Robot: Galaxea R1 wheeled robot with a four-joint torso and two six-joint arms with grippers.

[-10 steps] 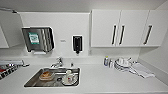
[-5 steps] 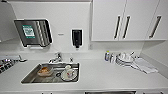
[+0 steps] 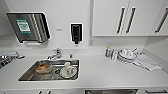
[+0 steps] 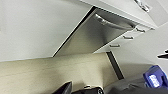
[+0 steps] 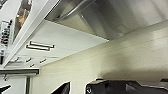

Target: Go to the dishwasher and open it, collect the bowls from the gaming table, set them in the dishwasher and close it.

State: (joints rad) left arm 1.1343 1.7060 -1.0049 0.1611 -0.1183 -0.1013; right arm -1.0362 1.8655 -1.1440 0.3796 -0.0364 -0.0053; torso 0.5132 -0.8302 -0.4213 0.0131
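Jaws unreadable; sink (image 3: 30,75) holds orange-stained dish (image 3: 44,67), cup (image 3: 67,65).

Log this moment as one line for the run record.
place: kitchen counter, facing sink | dishwasher: steel front shut, among white cabinets | sink holds: orange-stained dish, white cup | bowls: none collected

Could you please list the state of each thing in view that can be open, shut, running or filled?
dishwasher: shut, steel front flush with the cabinets.
wall cabinets: doors shut.
tap: no water seen running.
sink: holds dishes, including an orange-stained dish and a white cup on a plate.
stack of plates: piled on the counter, right of the sink.
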